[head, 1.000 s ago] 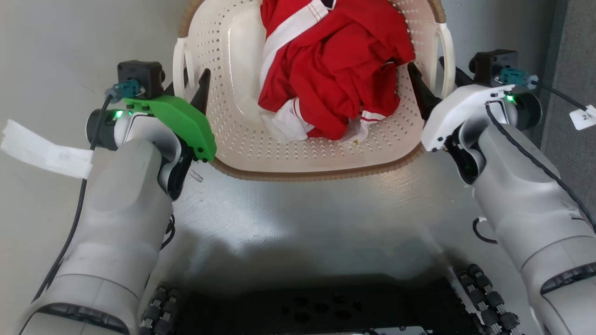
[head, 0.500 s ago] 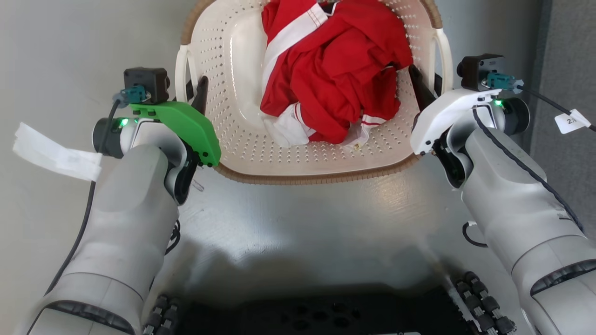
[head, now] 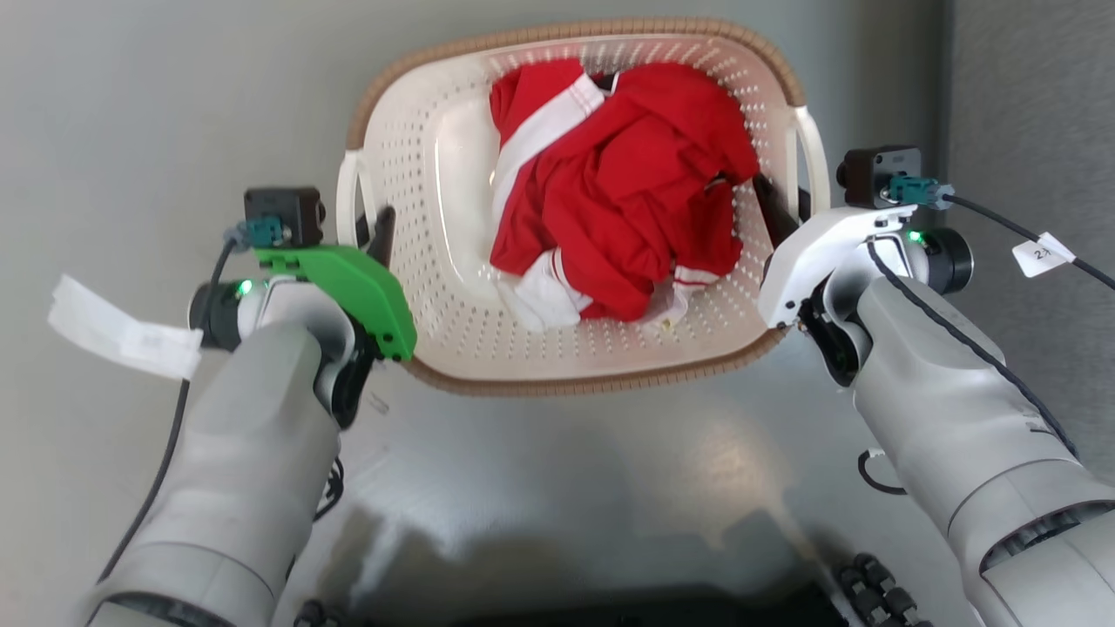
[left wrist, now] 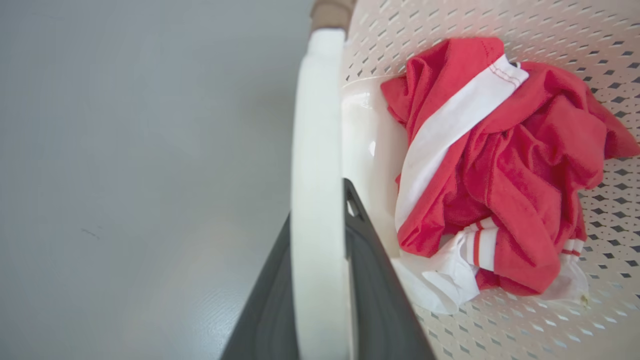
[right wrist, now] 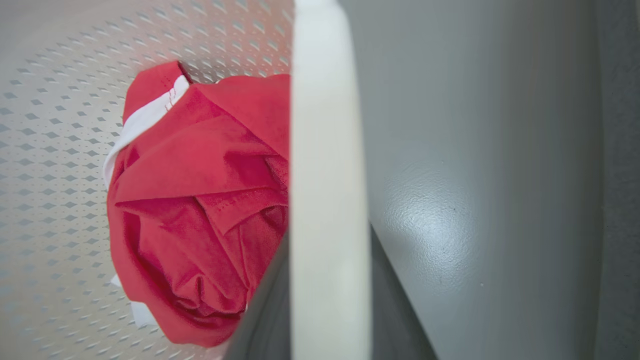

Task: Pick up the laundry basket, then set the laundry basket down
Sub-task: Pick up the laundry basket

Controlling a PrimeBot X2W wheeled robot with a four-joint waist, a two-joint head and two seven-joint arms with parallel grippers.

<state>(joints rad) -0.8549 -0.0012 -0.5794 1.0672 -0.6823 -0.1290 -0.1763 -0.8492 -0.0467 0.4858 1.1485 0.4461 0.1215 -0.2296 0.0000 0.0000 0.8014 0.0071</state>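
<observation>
So, versus a second ago the view has shifted and the grip has closed. Left end effector point(head: 370, 228) and right end effector point(head: 784, 205) are now clamped on the side handles point(left wrist: 317, 150), and the laundry basket point(head: 453, 287) is between them with red clothes point(head: 627, 226) inside. Could be mid-carry, I reckon.

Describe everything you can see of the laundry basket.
The laundry basket is a rounded-rectangular tub of cream-white perforated plastic with a brown woven-look rim and white side handles. It is upright; whether it rests on the grey floor cannot be told. A crumpled red and white garment lies inside. The left end effector and right end effector each clamp a handle, one finger on either side.
</observation>
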